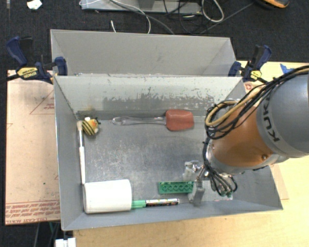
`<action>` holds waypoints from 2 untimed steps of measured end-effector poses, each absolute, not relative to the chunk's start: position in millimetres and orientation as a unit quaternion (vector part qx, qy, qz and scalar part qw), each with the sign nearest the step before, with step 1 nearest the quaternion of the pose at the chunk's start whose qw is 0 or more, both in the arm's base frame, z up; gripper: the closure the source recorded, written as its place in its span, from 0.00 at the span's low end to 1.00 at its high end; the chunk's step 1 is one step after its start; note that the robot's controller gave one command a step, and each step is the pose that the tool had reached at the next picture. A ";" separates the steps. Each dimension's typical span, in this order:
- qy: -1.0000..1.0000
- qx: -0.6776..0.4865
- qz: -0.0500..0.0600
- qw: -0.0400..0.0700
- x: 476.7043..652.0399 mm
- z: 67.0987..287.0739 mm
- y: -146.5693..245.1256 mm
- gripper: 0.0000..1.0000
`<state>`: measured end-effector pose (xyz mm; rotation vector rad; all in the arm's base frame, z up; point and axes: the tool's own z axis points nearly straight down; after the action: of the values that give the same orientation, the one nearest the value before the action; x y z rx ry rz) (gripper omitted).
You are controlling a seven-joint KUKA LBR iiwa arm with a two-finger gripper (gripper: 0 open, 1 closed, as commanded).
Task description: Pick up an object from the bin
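One green brick [175, 188] in grey bin [144, 153]

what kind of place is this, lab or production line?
Likely a robotics lab's bin-picking test cell: a KUKA arm over a grey metal bin of odd items like a green toy brick, with loose cables behind it.

The brick [175, 187] is green, the cylinder [107, 195] white, the spatula [179, 120] red

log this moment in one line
jaws low at lower right of bin | beside right end of green brick | green-capped marker just below | nothing seen held
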<state>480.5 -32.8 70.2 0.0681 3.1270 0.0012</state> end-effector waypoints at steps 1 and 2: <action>1.000 0.021 0.000 0.007 480.5 70.2 -32.7 1.00; 1.000 0.006 0.001 0.004 483.1 139.4 -31.8 1.00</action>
<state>483.1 -31.8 139.4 0.0182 3.1329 0.0019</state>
